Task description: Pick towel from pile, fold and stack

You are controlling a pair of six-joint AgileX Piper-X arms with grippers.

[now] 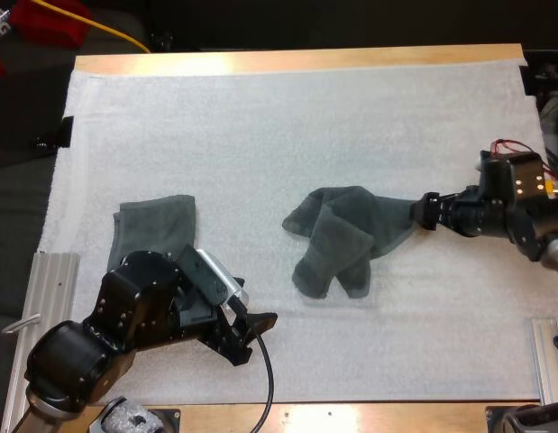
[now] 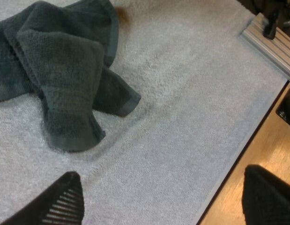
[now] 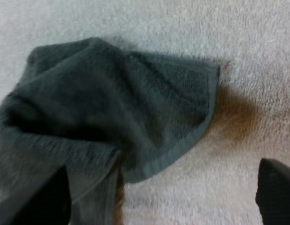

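Right pincer (image 1: 423, 212): spread wide, gripping nothing as far as I can see. It sits right at the crumpled towel's (image 1: 346, 236) right-hand corner. One finger is at the hem, the other is clear over bare mat (image 1: 306, 117).
Left pincer (image 1: 253, 332): also spread wide and empty. It hangs high over bare mat near the front edge, well apart from the crumpled towel.
Crumpled towel: lying in a heap mid-mat with flaps lapped over each other. Not lifted, not flattened.
Folded towel (image 1: 157, 224): on the left of the mat, flat and squared off, its near part hidden behind my left arm. Looks like one layer of the stack to me, though I can't tell if there's more than one in it.
Progress: I'd say one towel is done. The second is at the pick-up step, with grab, spread, fold and stack all left.
Counter (image 1: 297, 61): wooden, with the mat covering nearly all of it.
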